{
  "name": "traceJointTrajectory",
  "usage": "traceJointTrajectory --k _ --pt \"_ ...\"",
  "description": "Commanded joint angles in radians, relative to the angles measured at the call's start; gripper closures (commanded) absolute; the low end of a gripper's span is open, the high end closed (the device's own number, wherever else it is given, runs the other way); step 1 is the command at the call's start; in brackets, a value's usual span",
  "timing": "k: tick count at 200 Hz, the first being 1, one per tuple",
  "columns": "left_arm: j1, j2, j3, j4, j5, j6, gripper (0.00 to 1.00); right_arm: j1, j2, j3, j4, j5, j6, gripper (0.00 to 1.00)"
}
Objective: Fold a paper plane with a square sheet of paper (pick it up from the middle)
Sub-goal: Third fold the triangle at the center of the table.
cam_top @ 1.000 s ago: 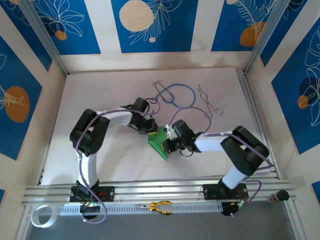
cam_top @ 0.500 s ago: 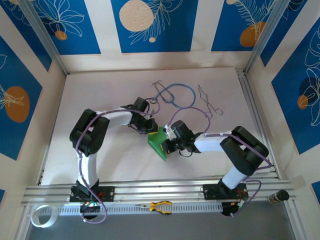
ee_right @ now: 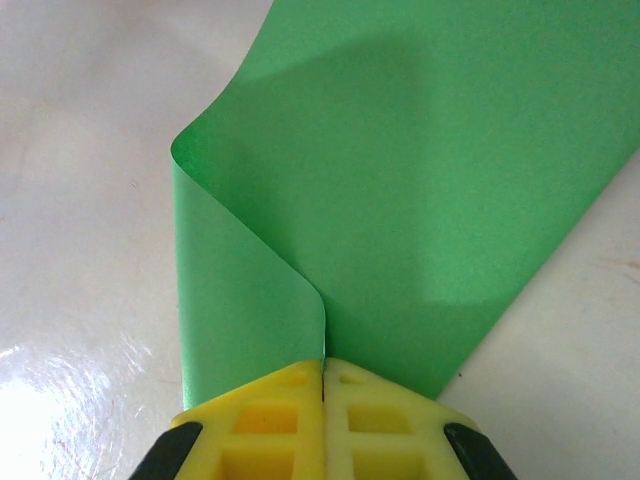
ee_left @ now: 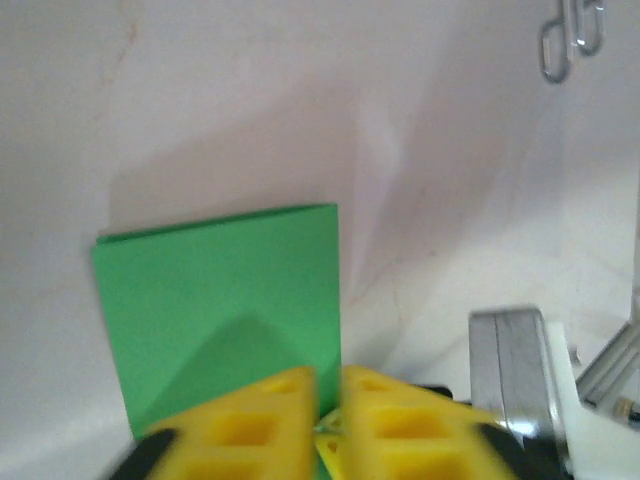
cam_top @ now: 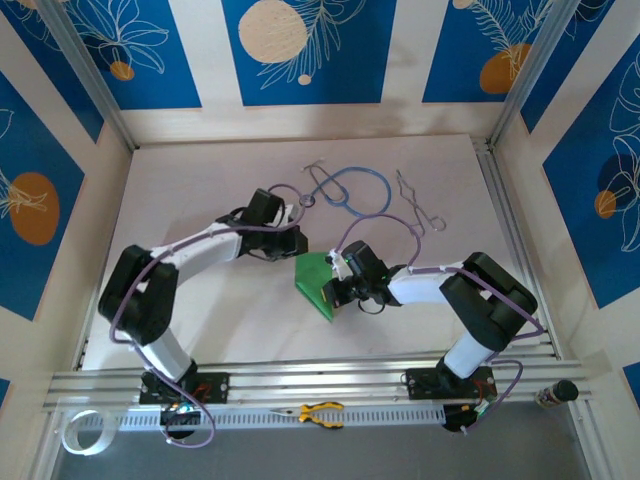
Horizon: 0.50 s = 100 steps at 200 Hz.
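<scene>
White surface (cam_top: pixel 200 200), centre: square sheet of paper (cam_top: pixel 316 282) mid-fold. Right hand (cam_top: pixel 336 291) clamps curled-over edge; left hand (cam_top: pixel 288 241) narrow, empty, just far-left. Next, prob.: press crease flat w/o slipping.

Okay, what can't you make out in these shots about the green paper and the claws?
Left claw open or shut: left wrist view, blurred and cut by the bottom edge.
Layers of green paper the right claw pinches: right wrist view, hidden inside its grip.
Paper's full outline: top view, right claw covers part; right wrist view, frame cuts it.
</scene>
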Motion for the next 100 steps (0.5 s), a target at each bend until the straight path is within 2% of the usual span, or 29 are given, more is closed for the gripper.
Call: traceJointTrajectory --k 1,20,47,83,100 --pt "-0.009 -0.063 -0.135 0.146 0.070 -0.133 1.00 -0.004 0.022 -0.005 -0.011 0.016 0.012 0.97" --pt "-0.023 -0.115 -0.250 0.288 0.100 -0.224 1.00 -0.007 0.024 -0.006 -0.010 0.024 0.019 0.96" --pt "-0.052 -0.164 -0.354 0.381 0.068 -0.289 1.00 -0.009 0.029 -0.006 -0.010 0.028 0.026 0.96" --pt "-0.077 -0.140 -0.439 0.534 0.079 -0.374 1.00 -0.008 0.031 -0.005 -0.012 0.029 0.031 0.97" --pt "-0.101 -0.117 -0.437 0.547 0.078 -0.380 1.00 -0.007 0.033 -0.005 -0.013 0.030 0.032 0.96"
